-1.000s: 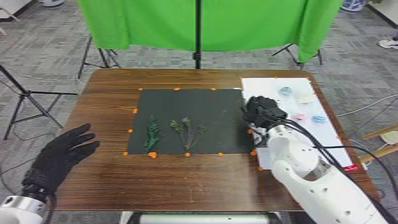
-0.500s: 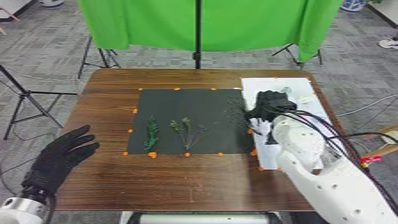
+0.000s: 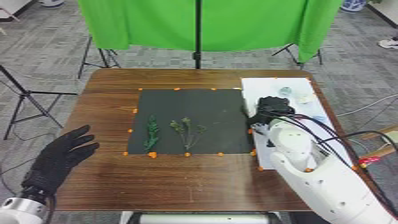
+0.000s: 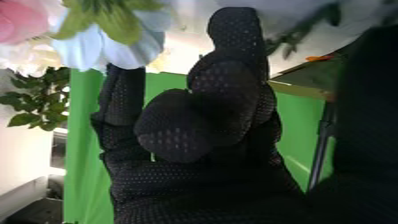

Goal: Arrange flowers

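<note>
Green cloth [image 3: 151, 30] behind black pole [image 3: 198, 30]; tripod [image 3: 26, 93] left, apparently on carpet [image 3: 53, 65].

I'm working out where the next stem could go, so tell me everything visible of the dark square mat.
The dark square mat is plain and matte, greenish grey, perhaps paper or thin board. It lies flat on the brown wooden table, its right side by the white sheet. Orange marks dot its edges. A slim sprig and a branching sprig lie mostly on its near half.
</note>
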`<state>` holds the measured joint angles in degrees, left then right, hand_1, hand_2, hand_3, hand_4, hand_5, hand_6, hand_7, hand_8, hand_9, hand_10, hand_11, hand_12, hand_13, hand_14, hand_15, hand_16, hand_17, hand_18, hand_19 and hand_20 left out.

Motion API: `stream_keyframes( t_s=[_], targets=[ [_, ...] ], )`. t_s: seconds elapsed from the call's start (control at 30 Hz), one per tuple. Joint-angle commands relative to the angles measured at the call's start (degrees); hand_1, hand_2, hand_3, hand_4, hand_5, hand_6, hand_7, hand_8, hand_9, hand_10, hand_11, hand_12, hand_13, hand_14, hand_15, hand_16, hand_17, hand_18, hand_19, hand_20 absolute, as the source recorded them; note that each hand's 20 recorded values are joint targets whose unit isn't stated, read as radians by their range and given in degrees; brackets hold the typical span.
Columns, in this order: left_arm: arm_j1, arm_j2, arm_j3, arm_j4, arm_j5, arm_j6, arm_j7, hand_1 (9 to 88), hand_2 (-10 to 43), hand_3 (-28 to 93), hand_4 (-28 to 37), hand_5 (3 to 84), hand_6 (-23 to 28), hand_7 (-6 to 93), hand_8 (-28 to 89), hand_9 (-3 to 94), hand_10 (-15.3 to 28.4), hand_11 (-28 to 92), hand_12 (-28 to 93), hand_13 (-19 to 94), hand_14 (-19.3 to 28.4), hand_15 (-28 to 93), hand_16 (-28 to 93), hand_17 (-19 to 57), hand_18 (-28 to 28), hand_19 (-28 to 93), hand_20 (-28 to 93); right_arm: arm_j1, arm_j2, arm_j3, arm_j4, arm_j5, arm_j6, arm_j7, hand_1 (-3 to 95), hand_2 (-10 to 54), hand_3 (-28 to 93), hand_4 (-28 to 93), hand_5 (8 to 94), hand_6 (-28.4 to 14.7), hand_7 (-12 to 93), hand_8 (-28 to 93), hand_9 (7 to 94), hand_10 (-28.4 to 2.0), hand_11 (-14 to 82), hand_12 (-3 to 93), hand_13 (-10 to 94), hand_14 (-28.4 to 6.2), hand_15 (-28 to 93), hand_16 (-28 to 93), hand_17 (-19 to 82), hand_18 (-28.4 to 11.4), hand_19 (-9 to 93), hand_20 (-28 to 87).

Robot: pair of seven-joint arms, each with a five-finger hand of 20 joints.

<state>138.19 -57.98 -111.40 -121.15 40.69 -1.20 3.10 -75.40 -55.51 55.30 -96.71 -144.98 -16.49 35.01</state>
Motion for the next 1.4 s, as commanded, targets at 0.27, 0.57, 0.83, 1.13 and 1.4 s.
stream_keyframes(
  t_s=[0.27, 0.57, 0.83, 1.13, 1.4],
  targets=[
    [0.9, -0.68, -0.23, 0.0, 0.13, 0.25, -0.28, 26.5, -1.7, 70, -26.6, 34.7, 5.1, 20.1, -10, 31.7, 13.9, 25, 16, 28, 16.9, 35, -2, -6.5, 23.1, 52, 1, -5.2, -4.3, 5.5, 4.6, 6.0, -7.6, -9.2, 74.7, -8.6, 27, -28, 80.1, 1.1, 39, 15, 89.9, -6.6, 51.6, 38.7, 77, -6.6, 81, 38, 30, -16.4, 74, 47],
    [0.9, -0.33, -0.1, 0.08, -0.05, 0.43, -0.06, 26.4, -1.7, 70, -26.6, 34.6, 5.1, 20.1, -10, 31.7, 13.8, 25, 16, 28, 16.9, 35, -2, -6.5, 23.1, 52, 1, -7.0, -2.4, 3.7, 3.1, 2.5, 10.2, -12.6, 42.1, -9.5, 87, -20, 73.0, -3.3, 58, 24, 87.6, -7.7, 65.3, 39.0, 79, -8.5, 86, 38, 31, -18.9, 77, 46],
    [0.9, -0.7, -0.21, 0.06, 0.17, 0.31, -0.22, 26.5, -1.8, 70, -26.6, 34.5, 5.1, 20.3, -10, 31.7, 13.9, 25, 16, 28, 16.9, 35, -2, -6.5, 23.1, 52, 1, -7.0, -1.0, 2.4, 2.5, 0.3, 23.9, -15.8, 38.9, -9.5, 89, -11, 71.7, -6.5, 63, 30, 92.1, -7.8, 57.4, 30.1, 85, -6.6, 77, 32, 36, -19.3, 77, 44],
    [1.3, -0.63, -0.34, -0.17, 0.0, 0.63, -0.04, 26.7, -1.8, 70, -26.6, 34.6, 5.1, 20.2, -10, 31.7, 13.9, 25, 16, 28, 16.8, 35, -2, -6.5, 23.1, 52, 1, -6.1, 0.1, 2.7, -2.5, 2.4, 28.8, -14.8, 40.3, -9.5, 89, -12, 69.2, -6.9, 67, 27, 91.9, -5.9, 55.4, 29.8, 87, -5.0, 72, 33, 37, -19.9, 76, 44],
    [0.8, -0.73, -0.11, 0.01, 0.2, 0.3, -0.33, 26.7, -1.8, 70, -26.7, 34.6, 5.1, 20.3, -10, 31.6, 13.9, 25, 16, 28, 16.9, 35, -2, -6.5, 23.1, 52, 0, -5.8, -0.8, 2.6, -7.3, 7.2, 25.5, -17.6, 40.3, -9.5, 89, -12, 69.0, -6.4, 67, 27, 92.2, -5.4, 54.9, 30.5, 87, -4.8, 72, 34, 37, -19.9, 76, 44]
  ],
)
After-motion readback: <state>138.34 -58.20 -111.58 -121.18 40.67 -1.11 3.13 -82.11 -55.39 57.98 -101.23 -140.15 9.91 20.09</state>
